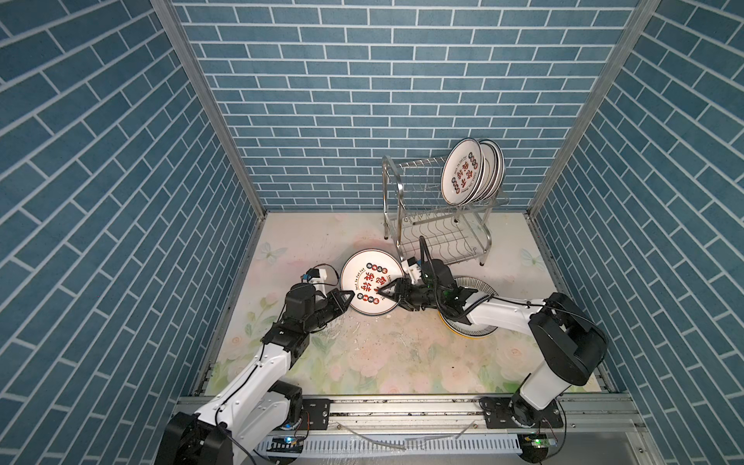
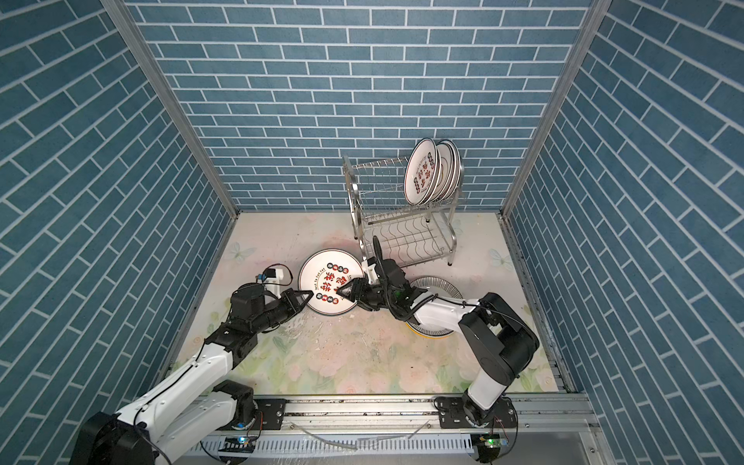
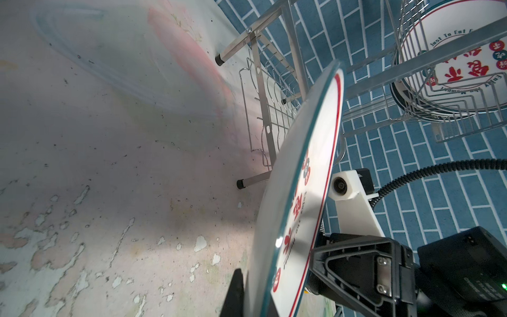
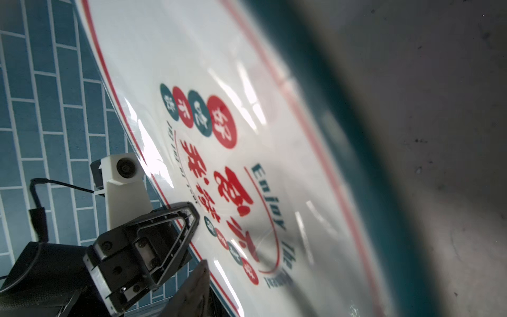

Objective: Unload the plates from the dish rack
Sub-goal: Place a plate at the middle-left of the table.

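Observation:
A white plate [image 1: 371, 286] with red lettering and a green rim hangs over the mat between both arms. My left gripper [image 1: 350, 297] is shut on its left rim; in the left wrist view the rim [image 3: 277, 241] runs between the jaws. My right gripper [image 1: 383, 294] reaches over the opposite rim with its jaws spread, and one blurred finger [image 4: 196, 277] stands just off the plate's face. Three more plates [image 1: 471, 171] stand upright at the right end of the dish rack's [image 1: 418, 225] upper tier. A black-striped plate [image 1: 481, 284] with a yellow edge lies flat under my right arm.
The rack stands at the back right, close to the blue brick wall [image 1: 362, 100]. Its lower wavy-wire shelf [image 1: 439, 237] holds nothing. The floral mat [image 1: 362, 362] is scuffed in front of the arms. Walls close in both sides.

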Action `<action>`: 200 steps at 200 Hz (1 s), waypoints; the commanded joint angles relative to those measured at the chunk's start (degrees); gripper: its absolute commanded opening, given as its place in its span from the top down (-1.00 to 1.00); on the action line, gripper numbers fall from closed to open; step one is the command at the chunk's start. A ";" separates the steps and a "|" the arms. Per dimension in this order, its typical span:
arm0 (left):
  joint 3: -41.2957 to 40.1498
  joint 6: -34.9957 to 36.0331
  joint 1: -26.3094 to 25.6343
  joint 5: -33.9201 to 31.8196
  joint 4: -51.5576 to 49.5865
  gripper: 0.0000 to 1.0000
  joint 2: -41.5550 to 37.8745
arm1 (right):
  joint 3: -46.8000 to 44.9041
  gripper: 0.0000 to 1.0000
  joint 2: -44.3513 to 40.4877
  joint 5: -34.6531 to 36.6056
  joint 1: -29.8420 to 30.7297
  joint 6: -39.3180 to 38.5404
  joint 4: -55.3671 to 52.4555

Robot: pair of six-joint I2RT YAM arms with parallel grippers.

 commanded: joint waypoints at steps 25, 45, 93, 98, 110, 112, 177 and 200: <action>1.58 2.48 3.09 1.72 -9.18 1.00 -3.93 | 5.69 -0.22 -6.73 6.35 -0.56 -8.99 -12.51; 2.46 2.90 4.25 2.16 -11.59 1.00 -5.17 | 6.05 -0.23 -8.35 9.68 -0.84 -11.06 -17.87; 2.76 3.07 8.31 2.69 -15.62 1.00 -6.19 | 6.08 -0.23 -11.35 15.06 -2.01 -15.29 -26.04; 2.83 3.24 9.07 2.89 -16.09 1.00 -6.20 | 6.01 -0.23 -11.83 15.40 -2.16 -15.73 -26.84; 3.30 3.95 11.00 2.71 -18.01 1.00 -6.22 | 5.48 -0.23 -13.25 15.94 -2.25 -16.70 -28.41; 3.43 4.11 11.35 2.67 -18.51 1.00 -6.15 | 5.34 -0.23 -13.52 16.03 -2.24 -16.88 -28.57; 4.33 8.43 22.62 2.48 -25.11 1.00 -3.38 | 0.44 -0.23 -25.52 26.43 -2.93 -21.99 -42.07; 4.33 9.26 25.09 2.32 -24.22 1.00 -1.02 | 0.08 -0.23 -29.19 31.48 -3.92 -23.57 -47.16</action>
